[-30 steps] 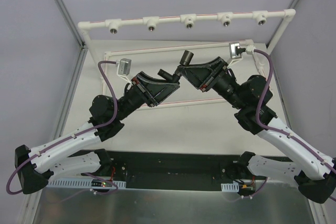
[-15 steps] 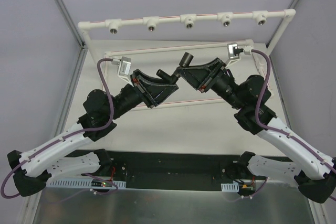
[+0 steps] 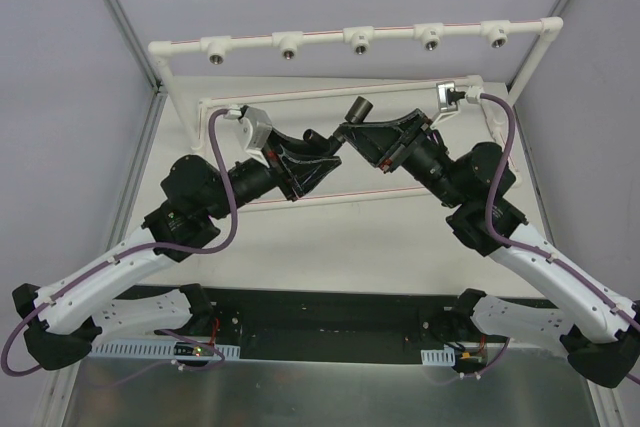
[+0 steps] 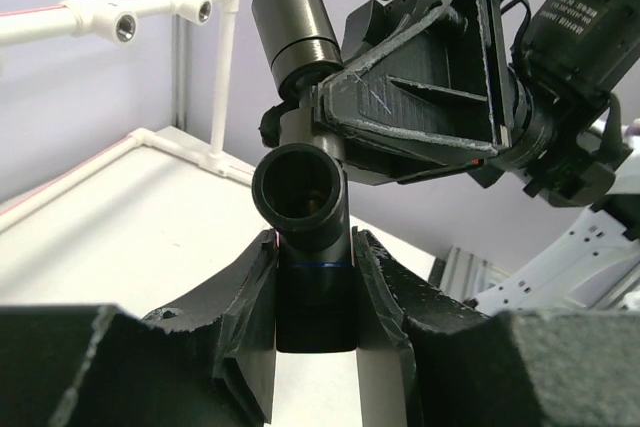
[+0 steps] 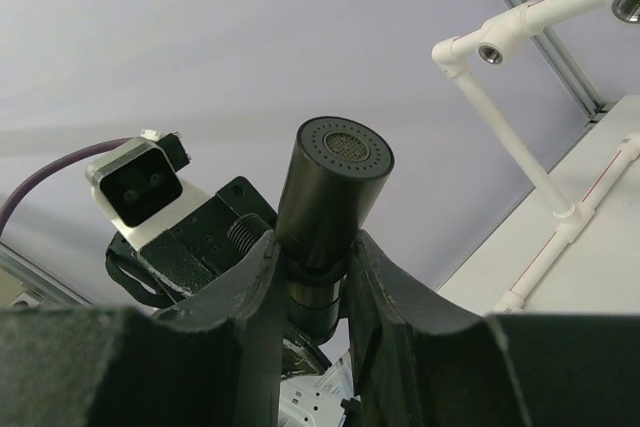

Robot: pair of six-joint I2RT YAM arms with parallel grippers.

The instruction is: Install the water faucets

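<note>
We see the white surface (image 3: pixel 350 237) first, w/ a low white pipe frame (image 3: pixel 300 94) lying on it toward the far side. Above that, a raised pipe rail (image 3: pixel 250 41) runs across the back w/ five threaded fittings (image 3: pixel 358 40), mouths toward the near side. The left arm (image 3: pixel 110 272) & right arm (image 3: pixel 545 267) are bent inward, tips nose to nose in mid-air over the low frame, apart from the rail.

The left tool (image 4: pixel 313 245) is part-closed, fingers clamped on either side of the T-shaped faucet part (image 4: pixel 305 287), whose round open mouth faces its wrist cam. The right tool (image 5: pixel 312 247) is likewise part-closed, gripping the stubby faucet cylinder (image 5: pixel 330 187) at its narrower lower end; the mesh face points away from the fingers.

In the left wrist view the two black parts sit touching, cylinder above the T's stem & tilted; we can't tell whether they're joined.
</note>
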